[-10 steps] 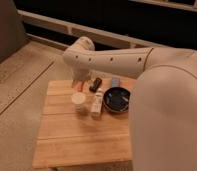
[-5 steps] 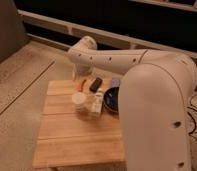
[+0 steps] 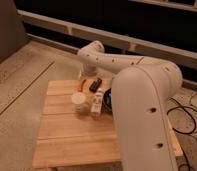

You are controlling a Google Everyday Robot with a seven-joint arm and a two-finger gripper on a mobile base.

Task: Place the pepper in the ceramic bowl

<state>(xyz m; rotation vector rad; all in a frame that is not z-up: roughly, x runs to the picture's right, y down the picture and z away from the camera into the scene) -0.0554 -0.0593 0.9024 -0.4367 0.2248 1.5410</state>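
Found gripper (image 3: 93, 81) well above far edge of wooden table (image 3: 67, 135), at end of white arm (image 3: 142, 100) reaching in from lower right. Cannot tell how wide it stands. Noted pepper (image 3: 82, 84) lying on table top near far edge, below gripper and toward picture-left. Cannot tell whether touching gripper or apart. Lies outside ceramic bowl (image 3: 106, 96). Seen bowl on table toward picture-right of gripper, largely hidden behind arm, showing only part of dark rim. Recorded pale cup (image 3: 80, 99) nearer camera than pepper. Recorded white tube (image 3: 96, 104) just beside cup, between cup and bowl.
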